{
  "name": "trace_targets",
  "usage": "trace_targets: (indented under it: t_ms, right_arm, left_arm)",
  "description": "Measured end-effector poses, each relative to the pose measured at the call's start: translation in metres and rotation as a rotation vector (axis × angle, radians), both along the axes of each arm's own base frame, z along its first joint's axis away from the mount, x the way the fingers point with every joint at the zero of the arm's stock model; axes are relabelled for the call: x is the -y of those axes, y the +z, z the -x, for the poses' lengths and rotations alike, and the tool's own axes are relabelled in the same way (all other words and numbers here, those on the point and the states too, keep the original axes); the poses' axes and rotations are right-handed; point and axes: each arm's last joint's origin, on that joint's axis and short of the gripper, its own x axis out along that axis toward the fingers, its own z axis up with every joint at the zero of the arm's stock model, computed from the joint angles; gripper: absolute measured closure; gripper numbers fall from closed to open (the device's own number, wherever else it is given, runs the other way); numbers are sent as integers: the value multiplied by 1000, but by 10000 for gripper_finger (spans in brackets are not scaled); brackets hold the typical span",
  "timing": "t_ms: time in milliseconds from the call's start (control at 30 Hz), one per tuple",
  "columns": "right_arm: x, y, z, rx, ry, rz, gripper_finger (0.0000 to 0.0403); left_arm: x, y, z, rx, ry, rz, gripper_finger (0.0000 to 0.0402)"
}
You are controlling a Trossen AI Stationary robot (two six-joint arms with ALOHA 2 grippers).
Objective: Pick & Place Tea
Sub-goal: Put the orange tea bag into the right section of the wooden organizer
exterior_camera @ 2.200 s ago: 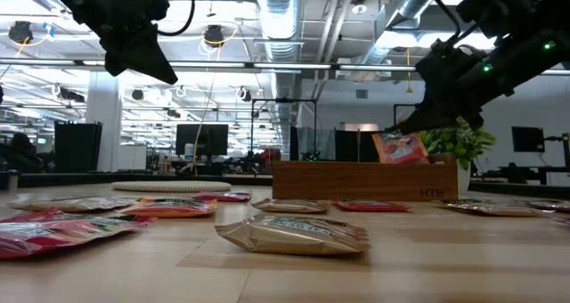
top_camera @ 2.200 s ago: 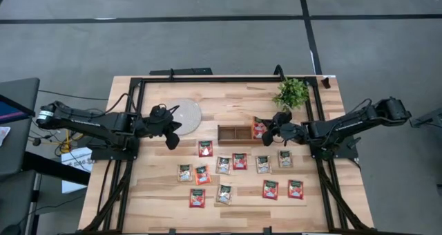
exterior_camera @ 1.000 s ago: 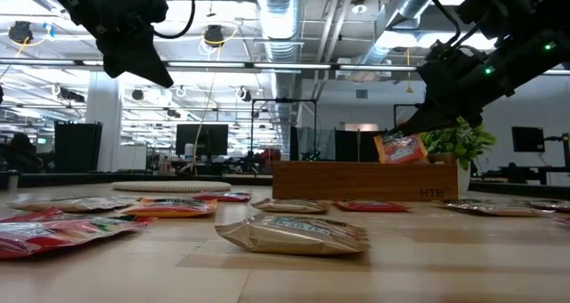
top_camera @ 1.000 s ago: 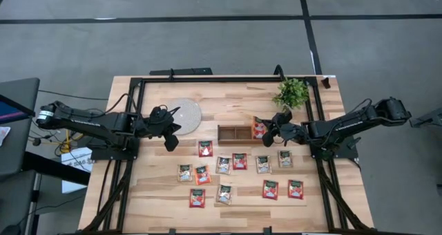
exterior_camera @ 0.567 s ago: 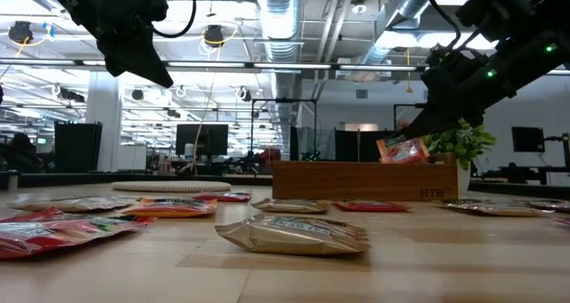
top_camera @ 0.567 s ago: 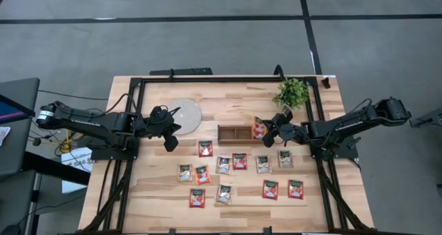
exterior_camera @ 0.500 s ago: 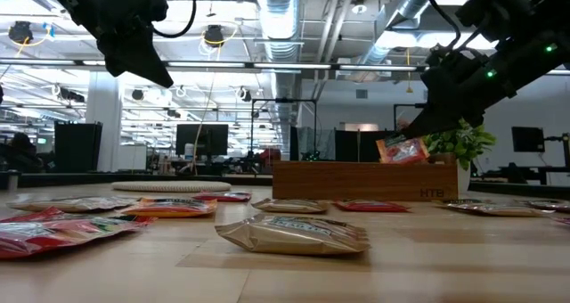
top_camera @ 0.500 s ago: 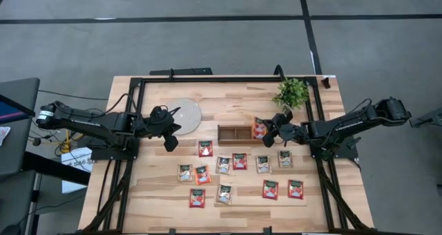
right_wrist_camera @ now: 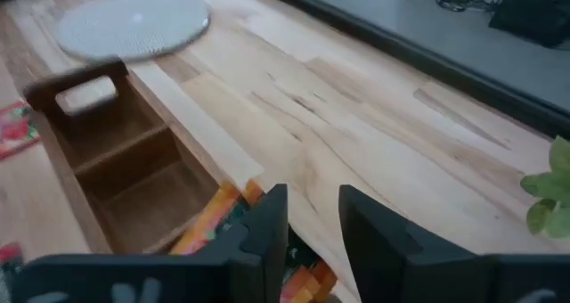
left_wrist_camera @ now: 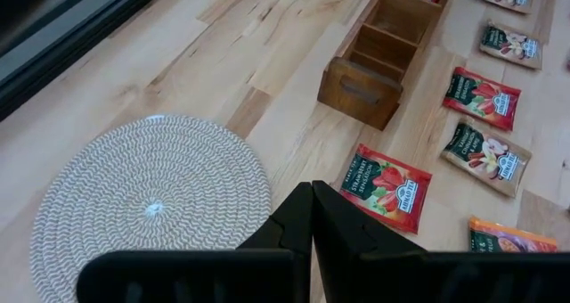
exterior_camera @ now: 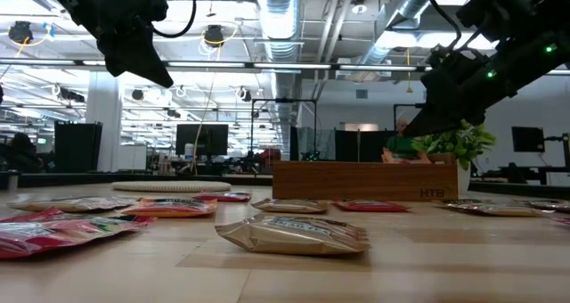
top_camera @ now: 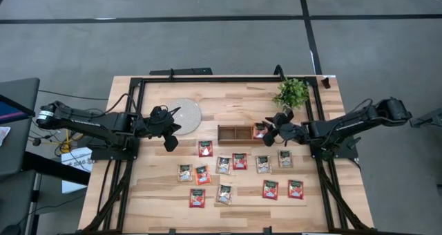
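Pale wood planks make up the table, framed by a black rail and set on a grey floor crossed by dark lines; a green plant stands at its far right corner, and a round woven disc lies toward the far left; a brown three-compartment tray sits mid-table. Tea sachets, red-orange and pale, lie flat and scattered over the near half of the boards, none touching another as far as the high view shows; one red sachet lies just beside the tray's end, near the disc. Right gripper hangs at the tray's right end with its fingers apart, and an orange-red sachet lies in the end compartment directly beneath them; whether the fingers touch it cannot be told. Left gripper hovers above the table beside the disc, its fingers closed together on nothing. Beyond the table the low view looks into a large hall with ceiling ducts, strip lights, a dark monitor and rows of desks.
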Motion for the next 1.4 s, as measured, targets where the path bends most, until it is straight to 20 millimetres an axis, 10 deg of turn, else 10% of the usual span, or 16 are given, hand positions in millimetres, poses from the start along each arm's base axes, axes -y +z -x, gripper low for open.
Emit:
trace_targets:
  t_ms: [567, 1400]
  right_arm:
    - [-21, 83, 2, 279, 182, -26, 305]
    - [-55, 99, 70, 336, 473, -186, 305]
  left_arm:
    - [1, 1, -1, 13, -10, 27, 402]
    - [26, -5, -46, 265, 24, 589, 402]
